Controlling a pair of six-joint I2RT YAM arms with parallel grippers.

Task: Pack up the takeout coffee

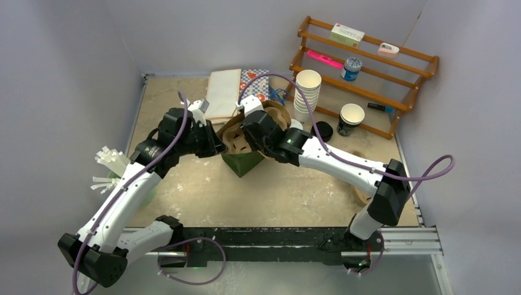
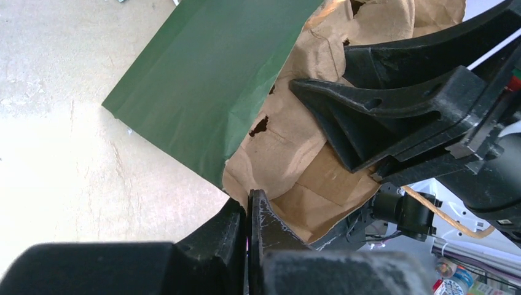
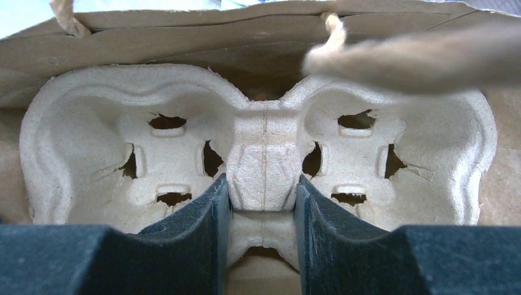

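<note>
A green paper bag [image 1: 242, 163] with a brown inside stands at the table's middle. My left gripper [image 1: 216, 142] is shut on the bag's brown rim; in the left wrist view its jaws [image 2: 247, 200] pinch the paper edge beside the green wall [image 2: 203, 80]. My right gripper [image 1: 250, 130] reaches into the bag's mouth. In the right wrist view it [image 3: 264, 184] is shut on the centre post of a pale pulp two-cup carrier [image 3: 92, 123] inside the bag. A dark-bodied cup with a white top [image 1: 351, 118], the takeout coffee, stands at the back right by the rack.
A wooden rack [image 1: 368, 61] with small items stands at the back right. A stack of white cups [image 1: 307, 92] and a black lid [image 1: 322, 131] sit near it. Folded white paper [image 1: 222, 92] lies behind the bag. White cutlery [image 1: 110, 163] stands at the left. A twine handle [image 3: 418, 58] hangs over the carrier.
</note>
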